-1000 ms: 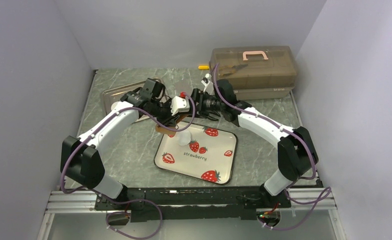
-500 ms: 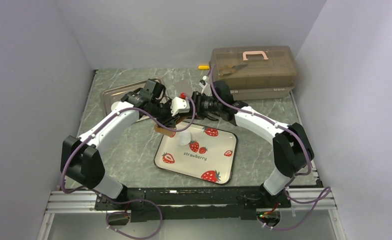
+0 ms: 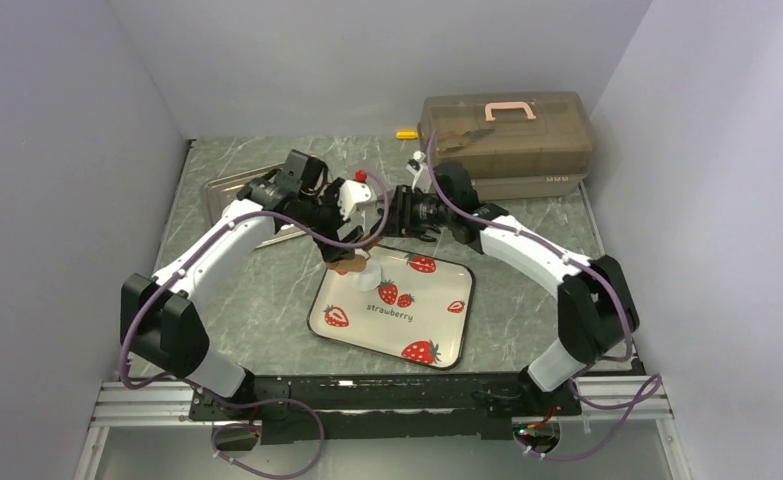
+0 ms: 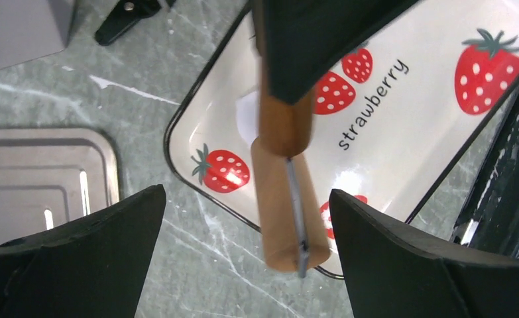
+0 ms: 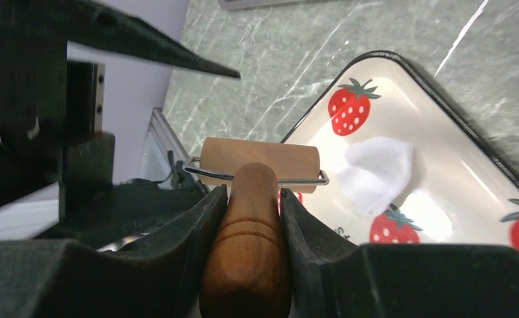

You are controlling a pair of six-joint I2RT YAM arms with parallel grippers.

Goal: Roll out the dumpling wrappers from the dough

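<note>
Looks like the roller (image 5: 260, 159) is being carried to the dough (image 5: 379, 172), so the actual rolling isn't underway yet. The right gripper (image 5: 251, 193) is clamped on the wooden handle (image 5: 246, 232), with both pads pressed against its sides. The left gripper (image 4: 246, 199) is spread wide, one finger on each side of the roller, and nothing is held in it. The dough is seen as a soft white lump on the plate (image 5: 442, 132), toward the corner nearest the grippers, with the roller drum higher up and not on it as far as can be judged. For the next move the drum needs to be brought down square over the lump and pushed across it with even pressure, and the left arm probably wants to be kept clear of the path. How high the drum hangs over the plate can't be told from any view. In the overhead shot the two grippers are crowded together, so the drum is mostly covered. From the left wrist only a sliver of the dough is shown behind the handle. A pale round patch next to the lump could be a thin wrapper or just glare, and it can't be called either way. No finished wrappers can be made out for sure.
</note>
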